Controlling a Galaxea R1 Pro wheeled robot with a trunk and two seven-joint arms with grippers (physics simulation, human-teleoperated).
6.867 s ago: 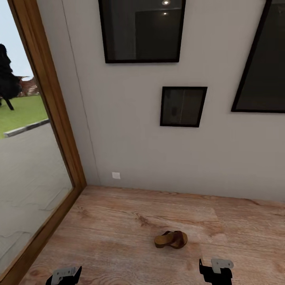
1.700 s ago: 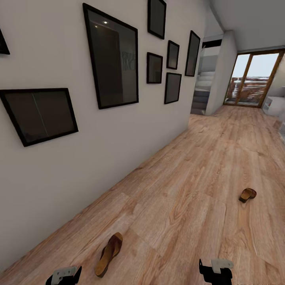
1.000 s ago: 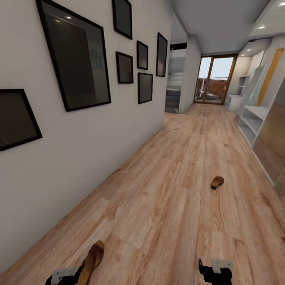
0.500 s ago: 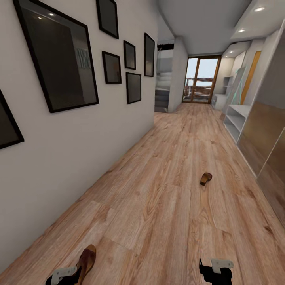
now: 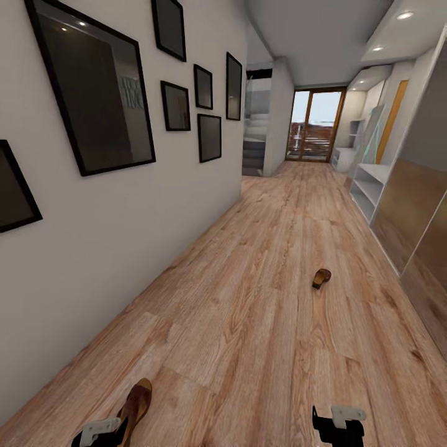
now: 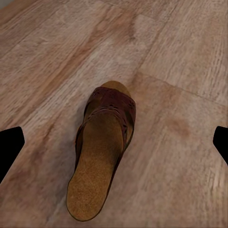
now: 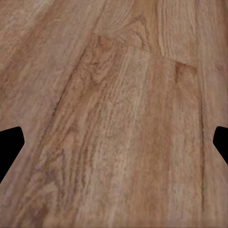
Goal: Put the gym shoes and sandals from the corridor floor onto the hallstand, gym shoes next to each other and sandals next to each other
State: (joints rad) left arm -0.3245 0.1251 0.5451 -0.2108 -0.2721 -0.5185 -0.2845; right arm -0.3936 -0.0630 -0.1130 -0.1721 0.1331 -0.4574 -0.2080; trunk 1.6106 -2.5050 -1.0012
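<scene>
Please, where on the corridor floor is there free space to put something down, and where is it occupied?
The corridor floor is bare between the near sandal by the left gripper and the far sandal, also under the right gripper. Along the picture wall it is free too. The white shelving borders the right side.

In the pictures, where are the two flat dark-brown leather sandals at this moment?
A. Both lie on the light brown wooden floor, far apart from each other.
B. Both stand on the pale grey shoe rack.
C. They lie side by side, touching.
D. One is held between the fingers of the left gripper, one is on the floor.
A: one dark-brown leather sandal lies near the left gripper, the other sandal farther down the wooden plank floor, neither held.
</scene>
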